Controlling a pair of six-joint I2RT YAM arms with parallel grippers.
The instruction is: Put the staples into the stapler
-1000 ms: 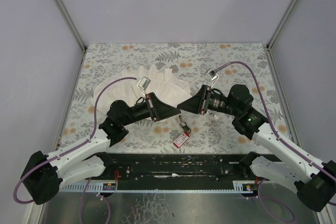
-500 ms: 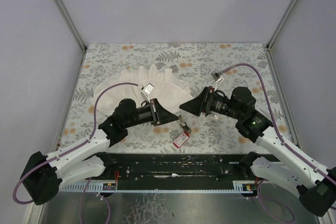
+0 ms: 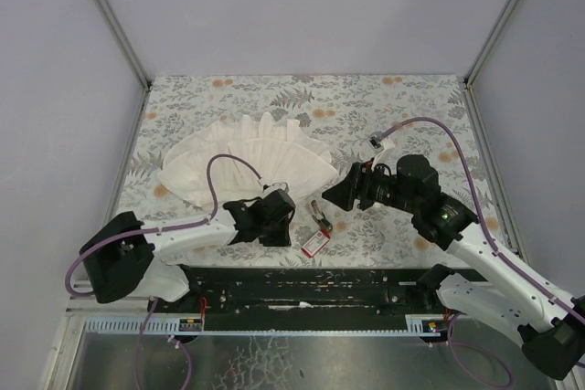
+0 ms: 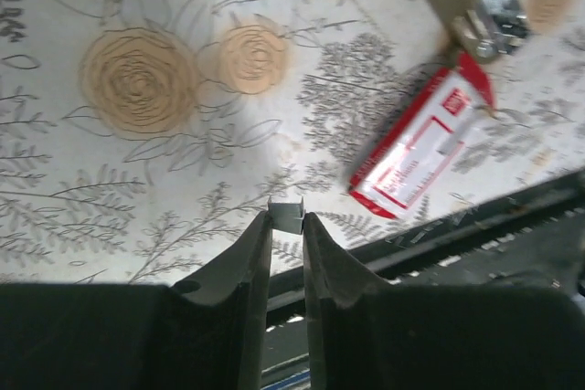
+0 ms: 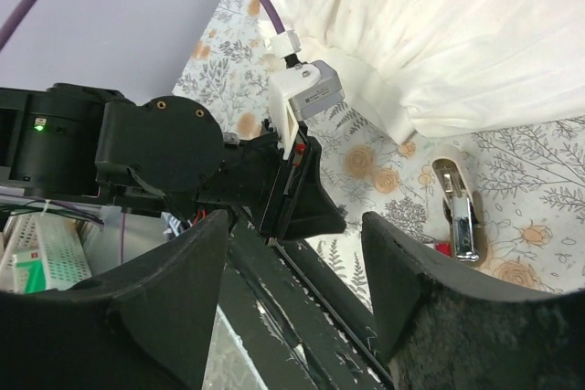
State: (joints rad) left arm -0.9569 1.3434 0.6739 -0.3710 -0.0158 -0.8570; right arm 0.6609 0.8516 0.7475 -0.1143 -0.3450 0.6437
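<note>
Broadly, your work sits along the near edge of the floral table (image 3: 402, 107), in front of the white pleated cloth (image 3: 247, 157) that fills the middle left. The right gripper (image 3: 335, 195) hangs with its jaws spread wide and nothing in them, just to the far right of the stapler (image 3: 321, 216). The left gripper (image 4: 286, 226) is low by the near edge with its jaws drawn narrow, pinching a short silvery piece of the staples (image 4: 289, 214) at the very tips. The red box (image 3: 314, 243) lies just right of those tips, and the stapler is beyond the box's far end, its long axis running from far left to near right. So your strip has to travel rightward and away from the near edge, past the box. The right arm looks the nearer one to steady the stapler. The overhead camera gives you this layout but cannot resolve the strip. Only the left wrist camera shows it held. The right wrist camera shows the stapler's beige and metal top, but you cannot tell from any view whether its channel is open.
</note>
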